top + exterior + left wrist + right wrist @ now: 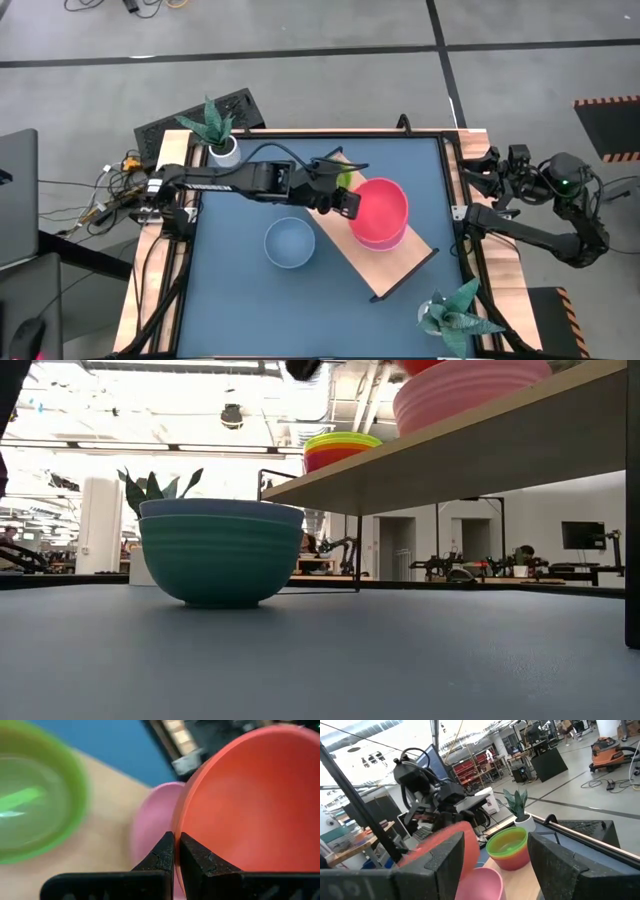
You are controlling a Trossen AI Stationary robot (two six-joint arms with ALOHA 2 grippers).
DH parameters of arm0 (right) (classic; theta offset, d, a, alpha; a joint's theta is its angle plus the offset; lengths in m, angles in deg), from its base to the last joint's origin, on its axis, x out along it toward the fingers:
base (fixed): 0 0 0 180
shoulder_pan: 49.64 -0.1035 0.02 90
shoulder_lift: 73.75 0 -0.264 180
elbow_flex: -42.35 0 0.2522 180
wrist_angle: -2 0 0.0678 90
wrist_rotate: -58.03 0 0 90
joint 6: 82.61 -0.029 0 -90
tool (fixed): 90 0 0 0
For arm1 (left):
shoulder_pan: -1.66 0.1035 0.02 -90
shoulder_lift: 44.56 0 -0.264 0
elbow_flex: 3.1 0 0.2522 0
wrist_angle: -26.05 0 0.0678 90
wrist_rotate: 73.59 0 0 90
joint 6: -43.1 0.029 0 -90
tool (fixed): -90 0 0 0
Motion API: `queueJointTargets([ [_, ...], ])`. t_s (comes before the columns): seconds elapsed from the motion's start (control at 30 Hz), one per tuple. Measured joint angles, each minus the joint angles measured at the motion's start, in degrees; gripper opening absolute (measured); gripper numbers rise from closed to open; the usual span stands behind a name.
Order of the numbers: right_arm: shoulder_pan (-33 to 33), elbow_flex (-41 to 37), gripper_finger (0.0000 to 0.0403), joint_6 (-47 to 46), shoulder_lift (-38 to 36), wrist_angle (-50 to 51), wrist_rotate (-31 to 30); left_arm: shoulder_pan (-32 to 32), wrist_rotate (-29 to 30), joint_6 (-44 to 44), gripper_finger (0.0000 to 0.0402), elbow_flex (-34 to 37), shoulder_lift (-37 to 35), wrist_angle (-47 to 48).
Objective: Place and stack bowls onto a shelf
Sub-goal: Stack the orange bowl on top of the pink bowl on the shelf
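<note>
My left gripper (347, 201) is shut on a red bowl (381, 206) held right over a pink bowl (380, 238) that stands on the light wood shelf (392, 275). A yellow-green bowl (345, 179), top of a stack (340, 448), stands on the shelf's far end, partly under my left arm. A blue bowl (290, 243) sits nested in a teal bowl (220, 565) on the tabletop left of the shelf. My right gripper (495, 865) is open and empty at the table's right edge (465, 213). My left gripper holds the red bowl by its rim (178, 827) on the side toward the table's left, one finger inside the bowl and one outside. The fingers come from the table's left, slanting down. The bowl hangs tilted over the pink bowl (150, 822); whether they touch, I cannot tell.
A potted plant (218, 132) stands at the table's far left corner and another (455, 315) at the near right corner. Wooden side rails (150, 270) run along the blue tabletop. Bare blue tabletop lies near the front edge (290, 320).
</note>
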Motion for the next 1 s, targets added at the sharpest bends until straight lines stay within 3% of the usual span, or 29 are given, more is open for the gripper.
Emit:
queueJointTargets([
  [0.27,0.00,0.00,0.0245,-0.02,0.00,0.28,-0.15,0.34,-0.91,1.67,0.0000,-0.34,0.51,-3.94],
  [0.5,-0.02,0.00,0.0245,0.00,0.00,0.68,-0.85,0.79,-0.47,3.60,0.0000,-5.73,1.26,0.88],
  [1.0,0.00,0.00,0.0245,-0.04,0.00,1.39,-1.22,0.87,-2.04,3.10,0.0000,-5.88,4.58,5.04],
])
